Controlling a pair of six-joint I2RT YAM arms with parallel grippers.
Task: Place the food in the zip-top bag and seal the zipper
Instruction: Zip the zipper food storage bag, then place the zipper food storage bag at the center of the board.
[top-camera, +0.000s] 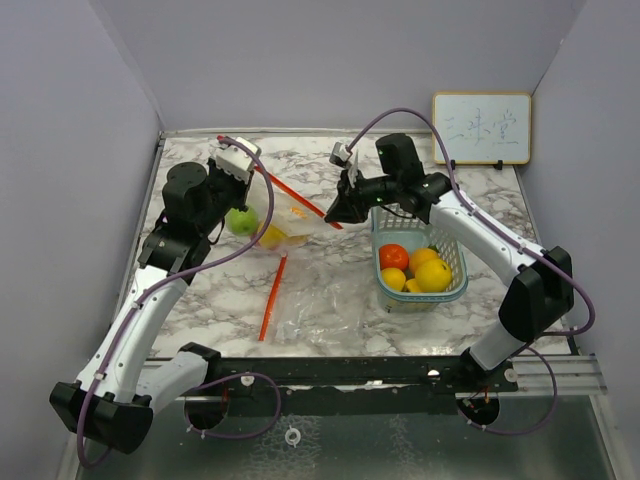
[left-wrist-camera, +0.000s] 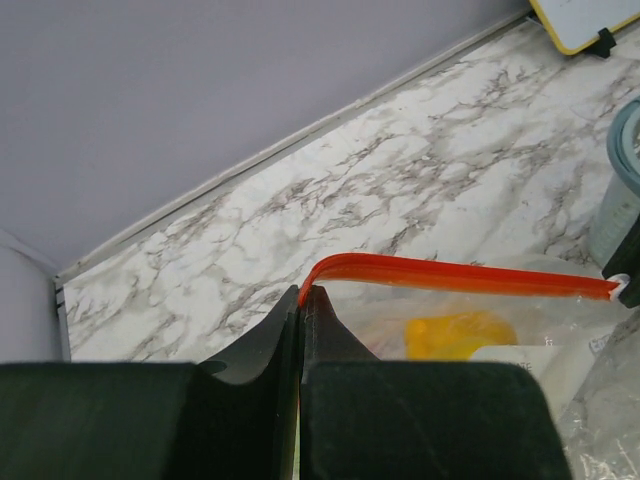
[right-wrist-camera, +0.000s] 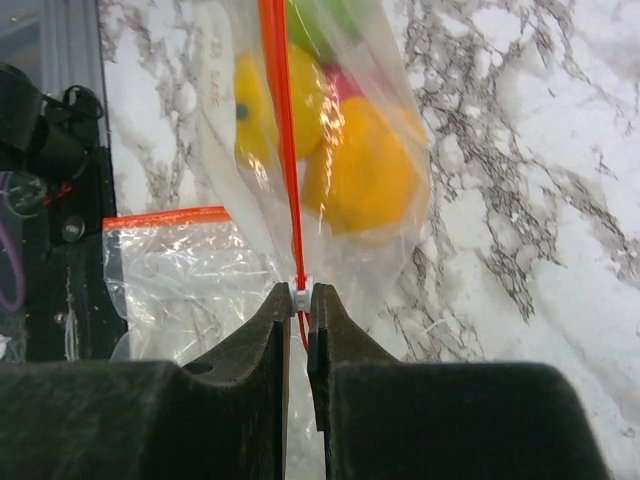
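A clear zip-top bag (top-camera: 285, 215) with a red zipper strip (top-camera: 300, 198) hangs stretched between my grippers. My left gripper (top-camera: 252, 166) is shut on the strip's left end (left-wrist-camera: 302, 293). My right gripper (top-camera: 336, 212) is shut on the white slider (right-wrist-camera: 301, 294) at the strip's right end. Inside the bag are a green fruit (top-camera: 241, 221), a yellow fruit (top-camera: 272, 237) and, in the right wrist view, an orange-yellow fruit (right-wrist-camera: 365, 170) and a pink one (right-wrist-camera: 340, 82). More food, an orange fruit (top-camera: 394, 256) and yellow fruits (top-camera: 432, 273), lies in the basket.
The pale green mesh basket (top-camera: 455, 268) stands right of centre, under my right arm. A second, flat zip-top bag (top-camera: 310, 305) with its red strip (top-camera: 272, 297) lies near the front. A small whiteboard (top-camera: 481, 128) leans at the back right wall.
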